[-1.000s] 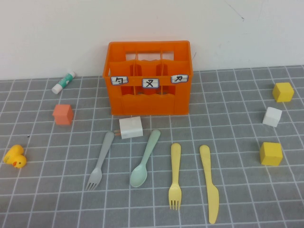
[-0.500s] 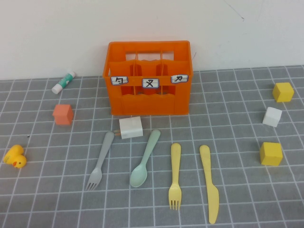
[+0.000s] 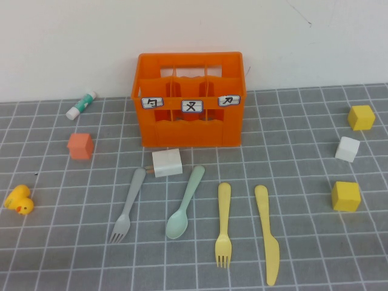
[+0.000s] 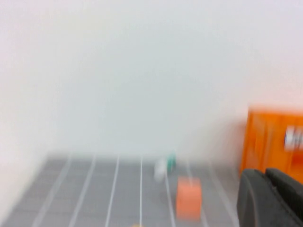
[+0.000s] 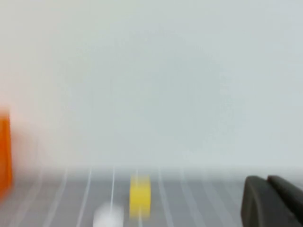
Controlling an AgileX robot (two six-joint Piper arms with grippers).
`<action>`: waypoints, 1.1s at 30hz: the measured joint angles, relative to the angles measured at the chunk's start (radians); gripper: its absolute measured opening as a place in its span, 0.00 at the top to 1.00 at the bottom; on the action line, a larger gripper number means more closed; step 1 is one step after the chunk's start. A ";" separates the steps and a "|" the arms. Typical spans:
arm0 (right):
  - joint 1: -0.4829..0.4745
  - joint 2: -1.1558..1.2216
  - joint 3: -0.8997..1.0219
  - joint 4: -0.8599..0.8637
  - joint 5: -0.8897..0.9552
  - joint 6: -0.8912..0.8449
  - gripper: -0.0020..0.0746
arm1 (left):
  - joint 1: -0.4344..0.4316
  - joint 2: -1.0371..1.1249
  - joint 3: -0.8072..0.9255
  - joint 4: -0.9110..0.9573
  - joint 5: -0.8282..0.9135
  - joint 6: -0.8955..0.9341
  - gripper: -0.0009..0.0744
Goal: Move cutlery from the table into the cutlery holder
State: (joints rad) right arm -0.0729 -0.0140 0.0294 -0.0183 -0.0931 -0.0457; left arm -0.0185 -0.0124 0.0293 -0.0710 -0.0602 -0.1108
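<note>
Task status: not started, as far as the views show. All four cutlery pieces lie flat on the table [image 3: 315, 254], in a row near the front edge, well apart from each other. From left to right: grey fork [image 3: 128, 205], mint-green spoon [image 3: 185, 202], yellow fork [image 3: 223, 224], yellow knife [image 3: 267, 233]. Handles point toward the far side, working ends toward the near side.

The cutlery holder [image 3: 190, 107] stands upright at the far centre of the table, just beyond the row. Its three front labels face the camera. No cutlery shows above its rim; the compartment floors are hidden. Judgement: four pieces left to place, none done.

A white block [image 3: 167, 162] sits between the holder and the handles of the grey fork and the spoon, close to both handles. It may get in the way of a grasp there.

Arm pose: neither arm appears in the high view. The left gripper [image 4: 271, 198] shows only as a dark shape at the corner of its wrist view, held above the table's left part and looking toward the far wall. The right gripper [image 5: 273, 202] shows the same way over the right part. Both are fully shut.
</note>
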 joint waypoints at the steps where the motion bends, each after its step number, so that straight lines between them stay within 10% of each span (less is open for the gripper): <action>1: 0.000 0.000 0.000 0.000 -0.049 -0.003 0.98 | 0.000 0.000 0.000 0.000 -0.051 0.000 0.99; 7: 0.000 0.000 0.000 0.000 -0.228 -0.017 0.98 | 0.000 0.000 0.000 0.000 -0.189 0.000 0.99; 15: 0.000 0.000 0.000 0.000 0.093 -0.024 0.98 | 0.000 0.000 0.000 0.000 -0.176 0.000 0.99; 33: 0.000 0.000 -0.002 -0.097 0.428 -0.111 0.98 | 0.000 0.000 0.000 0.000 0.264 0.000 0.99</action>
State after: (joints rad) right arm -0.0729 -0.0140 0.0275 -0.1149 0.3347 -0.1570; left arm -0.0185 -0.0124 0.0293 -0.0710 0.2041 -0.1104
